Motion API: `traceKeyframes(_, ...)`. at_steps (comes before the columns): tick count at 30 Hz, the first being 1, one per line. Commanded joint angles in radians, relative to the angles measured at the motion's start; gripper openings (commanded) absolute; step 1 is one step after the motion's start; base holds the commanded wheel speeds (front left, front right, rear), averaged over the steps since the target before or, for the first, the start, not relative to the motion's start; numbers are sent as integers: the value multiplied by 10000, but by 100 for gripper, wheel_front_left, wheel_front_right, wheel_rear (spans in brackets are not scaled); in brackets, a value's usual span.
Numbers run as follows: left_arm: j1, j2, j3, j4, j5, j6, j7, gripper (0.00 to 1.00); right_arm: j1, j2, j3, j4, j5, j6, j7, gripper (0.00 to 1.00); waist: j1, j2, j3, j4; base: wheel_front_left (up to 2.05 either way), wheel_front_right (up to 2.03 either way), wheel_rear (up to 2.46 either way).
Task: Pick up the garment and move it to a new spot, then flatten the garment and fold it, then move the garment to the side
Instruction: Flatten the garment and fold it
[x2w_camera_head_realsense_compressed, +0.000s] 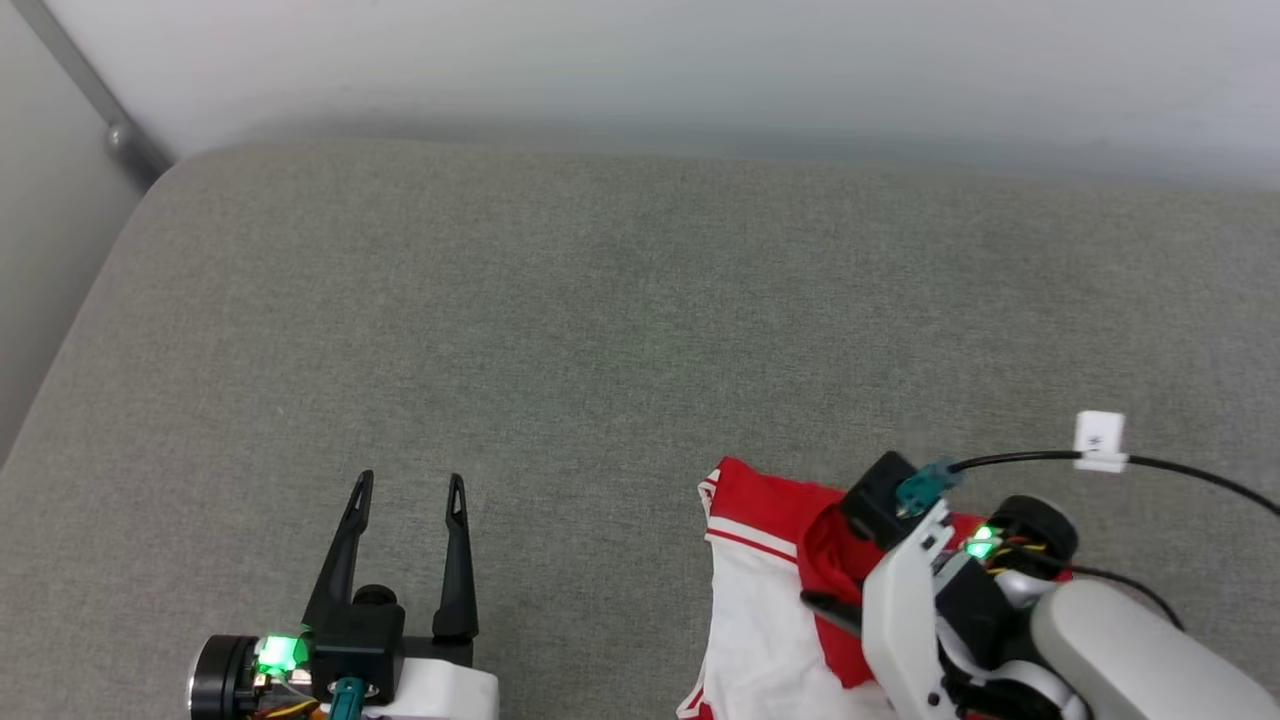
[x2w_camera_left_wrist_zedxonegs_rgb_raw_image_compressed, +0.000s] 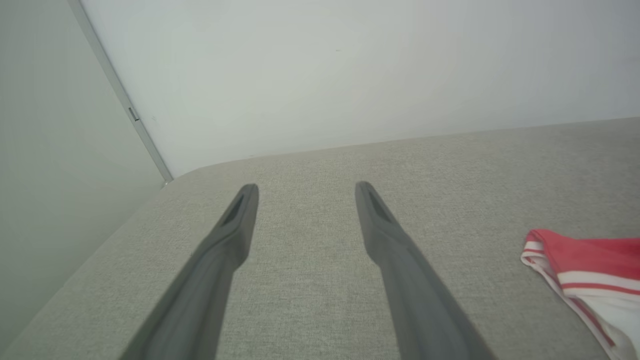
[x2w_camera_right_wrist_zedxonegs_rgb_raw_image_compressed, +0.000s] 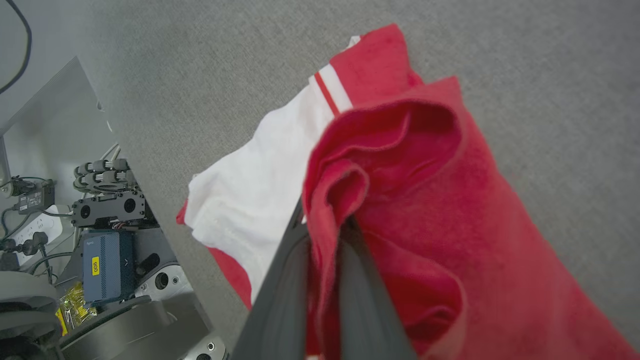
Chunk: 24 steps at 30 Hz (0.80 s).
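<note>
So, folding step I'd say: the right gripper (x2w_camera_right_wrist_zedxonegs_rgb_raw_image_compressed: 325, 225) is pinched on a red fold of the garment (x2w_camera_right_wrist_zedxonegs_rgb_raw_image_compressed: 440, 200), bunched at the near right edge of the grey cushion (x2w_camera_head_realsense_compressed: 600, 300). The left gripper (x2w_camera_head_realsense_compressed: 411, 482) hangs spread, empty. Next: let go of the fold. Right wrist view shows the pinch; in the head view the wrist blocks it.

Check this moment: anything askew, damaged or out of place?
Nothing damaged. The garment lies crumpled at the near right of the grey surface, a red fold pinched in the right gripper; the left gripper is open.
</note>
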<state>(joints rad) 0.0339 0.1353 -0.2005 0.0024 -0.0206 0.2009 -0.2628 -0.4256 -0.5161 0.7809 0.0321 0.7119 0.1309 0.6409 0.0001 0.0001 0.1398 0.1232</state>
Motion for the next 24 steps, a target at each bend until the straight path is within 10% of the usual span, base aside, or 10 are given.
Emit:
traceKeyframes(1,-150,-73,-21,8,53,-44,-23,100,-298,228,440,538,30,-5,-149,0,-1,-1,136,104,0,0,0)
traceKeyframes(9,-316,-170,68,112,45,-111,-25,100,-916,620,1904,2718,66,-11,-933,7,-1,-1,303,171,0,0,0)
traceKeyframes(11,-259,-186,123,150,27,-125,-23,100,-1045,643,2073,2912,94,-12,-1300,49,-1,-1,212,107,0,0,0)
traceKeyframes(12,-204,-185,160,162,13,-112,-25,100,-1128,645,2112,2924,113,-12,-1545,100,-1,-1,159,59,0,0,0)
traceKeyframes(24,260,-138,456,136,-16,-266,-23,100,-1141,-118,284,1720,-1287,-8,-4848,100,-1,-1,-448,-467,0,0,0)
